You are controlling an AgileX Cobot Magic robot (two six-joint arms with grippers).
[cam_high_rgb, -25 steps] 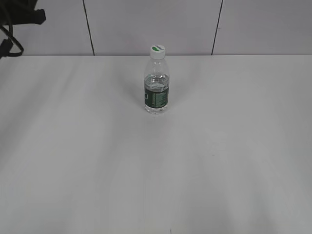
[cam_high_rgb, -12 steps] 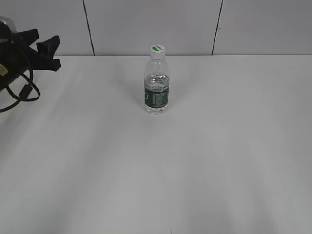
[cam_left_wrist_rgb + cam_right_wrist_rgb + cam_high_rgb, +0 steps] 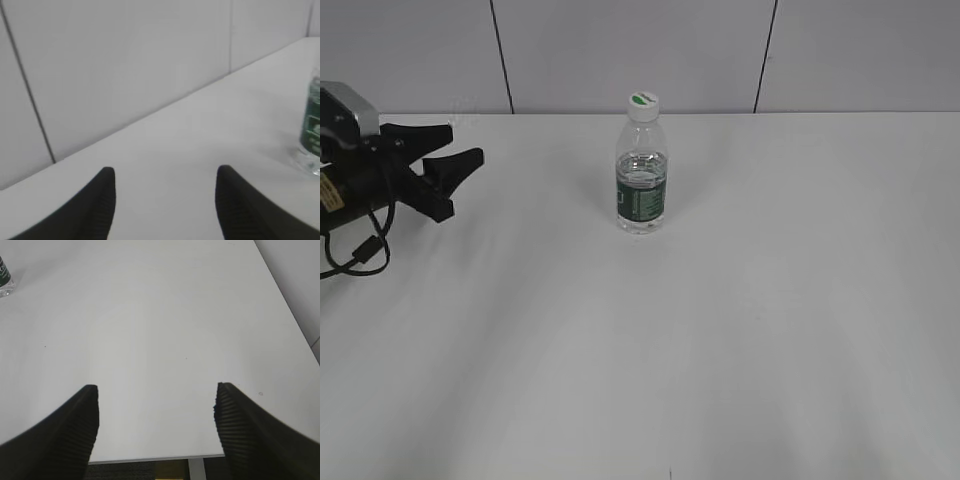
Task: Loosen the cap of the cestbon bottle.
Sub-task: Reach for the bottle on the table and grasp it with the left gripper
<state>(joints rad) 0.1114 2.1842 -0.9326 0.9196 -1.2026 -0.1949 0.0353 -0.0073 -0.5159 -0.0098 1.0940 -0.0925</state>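
Observation:
The cestbon bottle [image 3: 641, 190] stands upright at the back middle of the white table, clear with a dark green label. Its white cap [image 3: 642, 103] with a green mark sits on the neck. My left gripper [image 3: 460, 148] has come in from the left edge, open and empty, well to the left of the bottle. In the left wrist view the left gripper [image 3: 165, 175] frames bare table, and the bottle [image 3: 312, 130] shows at the right edge. My right gripper [image 3: 156, 390] is open and empty near the table's front edge; the bottle's base [image 3: 4, 280] shows at the far upper left. It is out of the exterior view.
A grey panelled wall [image 3: 640, 50] runs behind the table. The white tabletop [image 3: 720, 320] stretches around the bottle. The table's front edge [image 3: 150, 458] and right edge [image 3: 290, 320] show in the right wrist view, with floor below.
My left arm has come further into the exterior view from the left, moving right and lower toward the bottle. The bottle has not moved.

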